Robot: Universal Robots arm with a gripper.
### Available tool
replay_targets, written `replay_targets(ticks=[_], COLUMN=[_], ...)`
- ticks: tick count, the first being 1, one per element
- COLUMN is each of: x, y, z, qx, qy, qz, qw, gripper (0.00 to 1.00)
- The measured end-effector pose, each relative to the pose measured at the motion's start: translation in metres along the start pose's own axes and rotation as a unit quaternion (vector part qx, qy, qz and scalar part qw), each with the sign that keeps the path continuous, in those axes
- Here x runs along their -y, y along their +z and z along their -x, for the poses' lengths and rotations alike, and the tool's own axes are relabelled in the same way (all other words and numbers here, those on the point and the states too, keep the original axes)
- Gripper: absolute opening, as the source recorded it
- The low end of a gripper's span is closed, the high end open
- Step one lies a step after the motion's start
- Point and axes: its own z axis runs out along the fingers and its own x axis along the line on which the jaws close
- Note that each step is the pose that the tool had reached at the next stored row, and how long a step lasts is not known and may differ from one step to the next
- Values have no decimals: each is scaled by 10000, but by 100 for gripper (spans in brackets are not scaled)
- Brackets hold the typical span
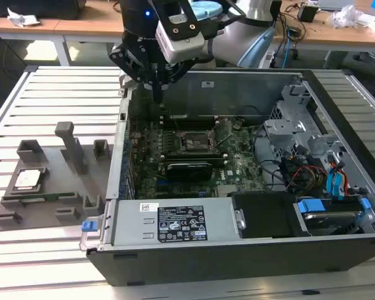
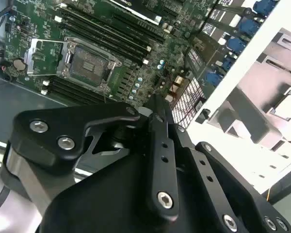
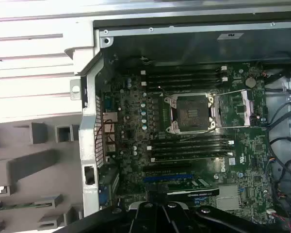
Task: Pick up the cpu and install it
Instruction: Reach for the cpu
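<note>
Gripper (image 1: 157, 94) hangs above the far edge of the case (image 1: 237, 262), fingers (image 2: 160, 145) closed and empty; cpu (image 1: 28, 179) lies in the grey tray (image 1: 62, 187) at the exterior view's left, well apart.

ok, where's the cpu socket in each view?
Exterior view: cpu socket inside the open case, toward the exterior view's left.
First wrist view: cpu socket beside its flipped-open silver plate.
Second wrist view: cpu socket, dark square in a silver frame.
Shared landmark: the long black memory slots flanking it.
</note>
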Motion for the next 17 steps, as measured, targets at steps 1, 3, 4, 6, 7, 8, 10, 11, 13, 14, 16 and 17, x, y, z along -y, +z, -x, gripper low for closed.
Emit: replay_targets(ticks=[1, 3, 4, 6, 7, 8, 10, 11, 13, 14, 16, 17], x=[3, 16, 21, 26, 28, 29, 31, 32, 35, 35, 37, 38], y=[-2, -6, -7, -9, -10, -10, -11, -11, -13, -13, -13, -14], z=[-44, -219, -278, -351, -378, -391, -420, -430, -464, -475, -502, -509], qx=[0, 0, 1, 0, 0, 1, 0, 1, 0, 1, 1, 0], qy=[1, 1, 0, 1, 1, 1, 1, 1, 1, 1, 1, 1], qz=[-1, 0, 0, 0, 0, 0, 0, 0, 0, 0, 0, 0], qw=[10000, 10000, 10000, 10000, 10000, 10000, 10000, 10000, 10000, 10000, 10000, 10000], gripper=[11, 11, 11, 11, 11, 11, 11, 11, 11, 11, 11, 11])
